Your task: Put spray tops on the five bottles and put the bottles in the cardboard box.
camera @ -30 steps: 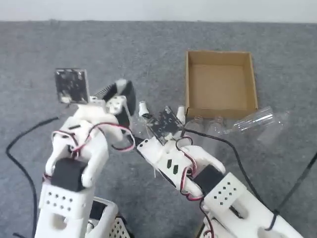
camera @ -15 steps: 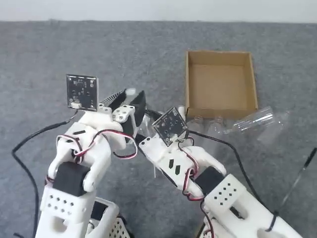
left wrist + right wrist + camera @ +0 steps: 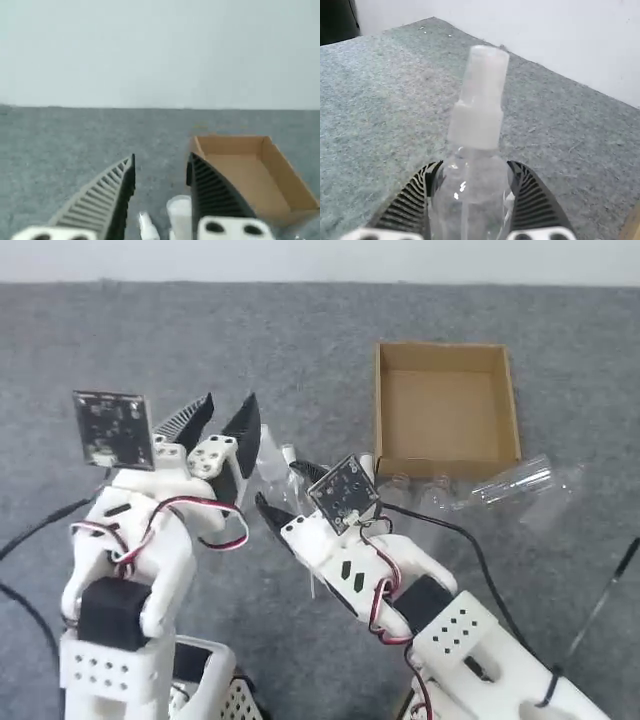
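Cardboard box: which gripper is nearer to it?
Right. The right gripper, shut on a bottle, sits off the cardboard box's left side; the left gripper, open, is farther out on that same side.

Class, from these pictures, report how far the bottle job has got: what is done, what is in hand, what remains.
Done: one bottle wears a spray top. In hand: the right gripper is shut on that bottle; the left gripper is open nearby. Left: no bottle is in the cardboard box yet, and other clear bottles lie next to it.
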